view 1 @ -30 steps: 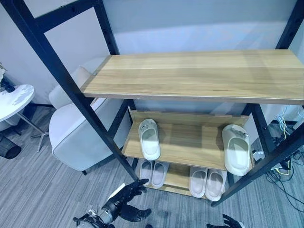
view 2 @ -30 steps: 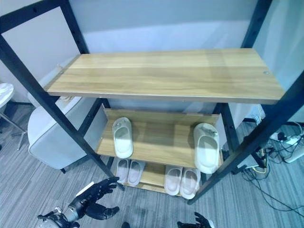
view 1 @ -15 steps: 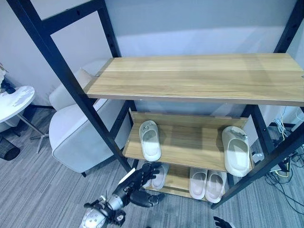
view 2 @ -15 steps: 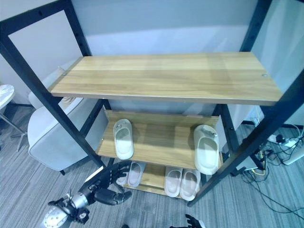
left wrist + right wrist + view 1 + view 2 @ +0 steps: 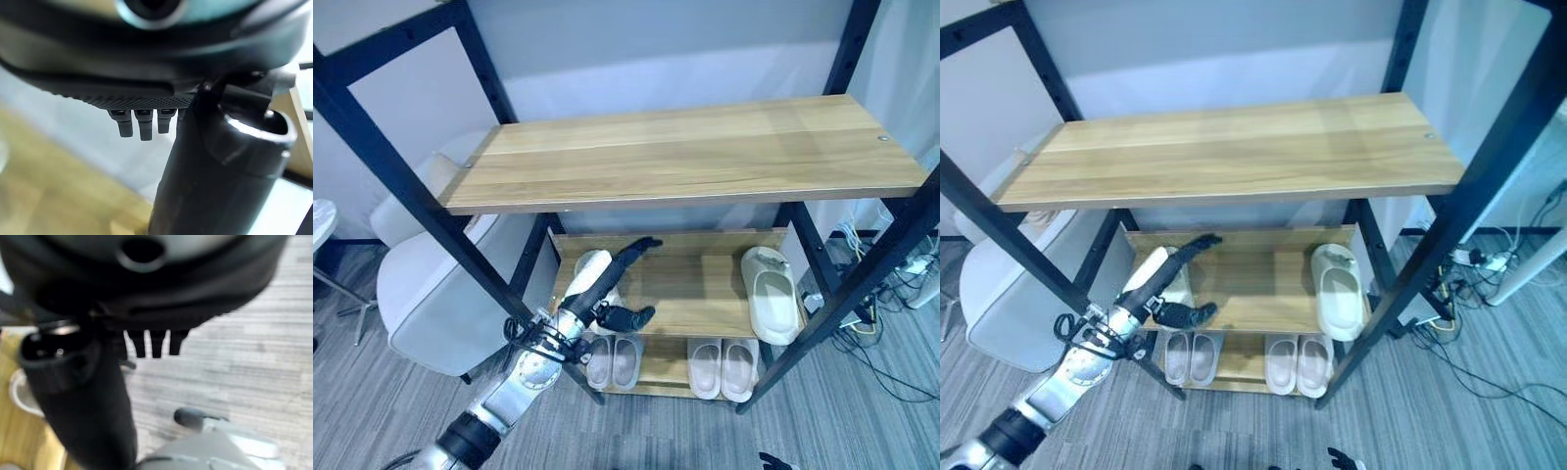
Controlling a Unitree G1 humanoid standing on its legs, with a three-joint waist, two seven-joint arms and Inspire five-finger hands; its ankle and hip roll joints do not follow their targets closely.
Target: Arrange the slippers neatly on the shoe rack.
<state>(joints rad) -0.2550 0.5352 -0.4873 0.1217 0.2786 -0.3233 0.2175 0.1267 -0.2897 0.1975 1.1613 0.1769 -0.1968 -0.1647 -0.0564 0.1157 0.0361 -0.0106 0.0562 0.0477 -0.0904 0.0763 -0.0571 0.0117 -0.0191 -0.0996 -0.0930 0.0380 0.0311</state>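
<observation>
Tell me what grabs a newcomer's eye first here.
The left hand, fingers straight, reaches into the shoe rack's middle shelf over the left slipper. A second slipper lies at that shelf's right end, and two pairs sit on the bottom shelf.

No readable text, label or number anywhere. Nothing legible on the shoe rack (image 5: 685, 157), nor on the slippers (image 5: 771, 305)

Pale cream slippers (image 5: 770, 305) on a light wood-grain, black-framed shoe rack (image 5: 685, 152); grey striped carpet (image 5: 372, 411).
</observation>
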